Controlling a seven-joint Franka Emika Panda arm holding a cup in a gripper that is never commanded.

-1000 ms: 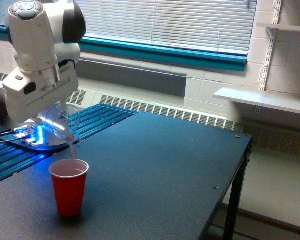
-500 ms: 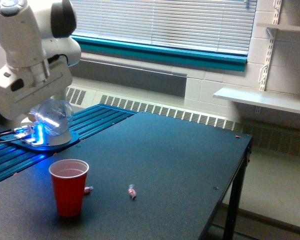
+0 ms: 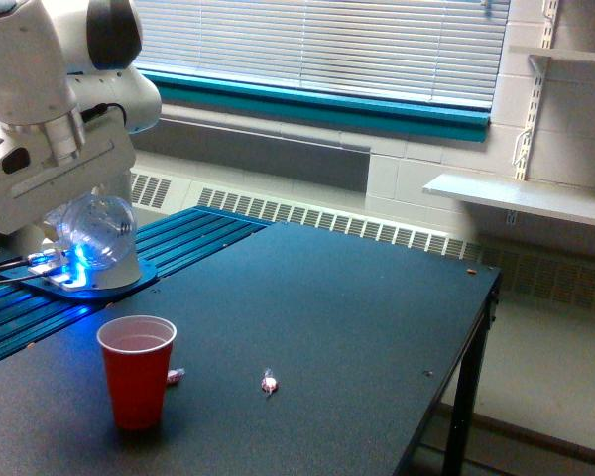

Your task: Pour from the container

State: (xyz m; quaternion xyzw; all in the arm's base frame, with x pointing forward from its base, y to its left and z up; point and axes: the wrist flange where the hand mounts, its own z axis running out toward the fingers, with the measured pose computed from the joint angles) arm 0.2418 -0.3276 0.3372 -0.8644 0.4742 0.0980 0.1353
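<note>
The clear rounded container (image 3: pixel 96 231) hangs under the white arm at the exterior view's left, lit blue from below, above and behind the red cup (image 3: pixel 136 370). My gripper (image 3: pixel 74 230) is shut on the container; its fingers are mostly hidden by the arm's body. The red cup stands upright on the dark table (image 3: pixel 307 327) and shows its pale inner wall below the rim. One wrapped candy (image 3: pixel 176 376) lies against the cup's right side, and a second candy (image 3: pixel 269 383) lies farther right on the table.
A round base (image 3: pixel 89 283) glowing blue sits on a blue ribbed mat (image 3: pixel 169 248) at the table's left. The table's right edge (image 3: pixel 476 337) drops to the floor. A wall shelf (image 3: pixel 516 198) and a radiator under the blinds stand behind.
The stream of candy into the cup has stopped. The arm has shifted only slightly with the container. Two candies now lie on the table; the right one rolled slightly.
</note>
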